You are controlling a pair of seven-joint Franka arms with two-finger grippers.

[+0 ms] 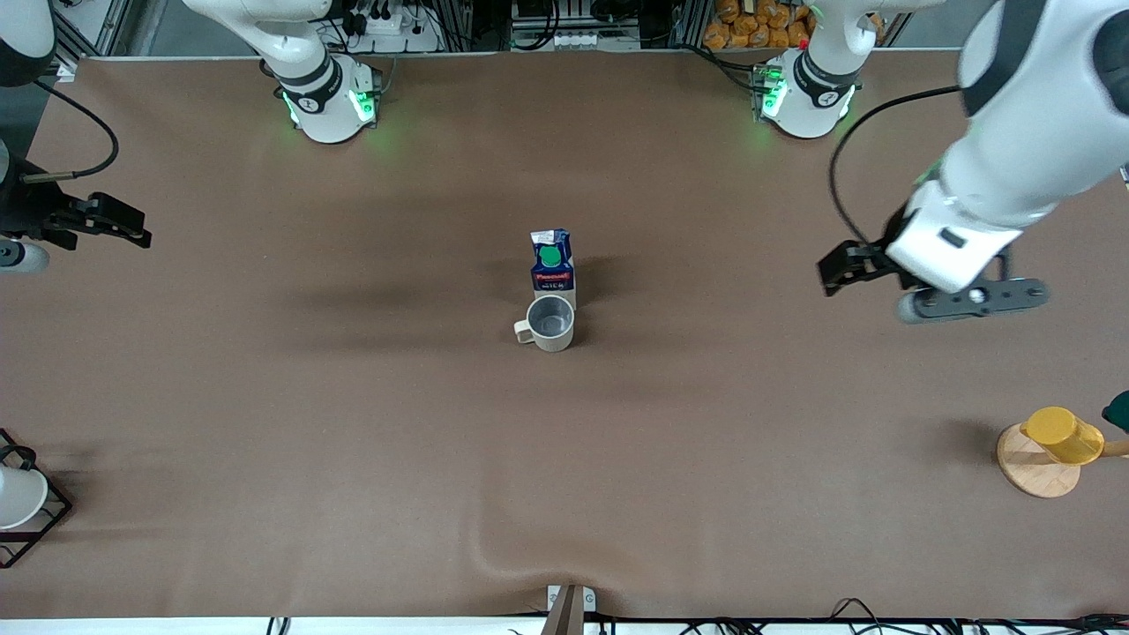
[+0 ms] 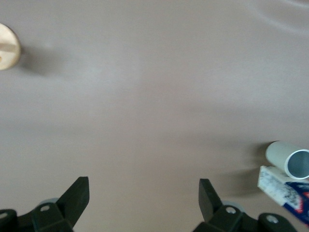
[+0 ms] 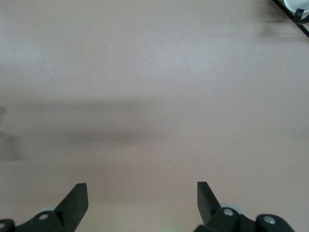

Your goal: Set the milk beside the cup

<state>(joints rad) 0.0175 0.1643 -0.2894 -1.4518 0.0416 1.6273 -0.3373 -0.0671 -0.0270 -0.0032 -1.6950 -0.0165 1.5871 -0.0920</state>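
The milk (image 1: 553,261), a dark-blue carton with a green cap, stands upright at the middle of the table. The cup (image 1: 550,323), a beige-grey mug, stands right beside it, nearer to the front camera; I cannot tell if they touch. Both also show at the edge of the left wrist view, the milk (image 2: 285,191) and the cup (image 2: 289,159). My left gripper (image 1: 833,272) is open and empty above the table toward the left arm's end, well away from both. My right gripper (image 1: 137,231) is open and empty above the right arm's end.
A yellow cup (image 1: 1063,434) lies on a round wooden stand (image 1: 1034,467) near the left arm's end. A white cup (image 1: 18,498) sits in a black wire rack (image 1: 48,520) at the right arm's end. The brown cloth has a wrinkle (image 1: 494,556) near the front edge.
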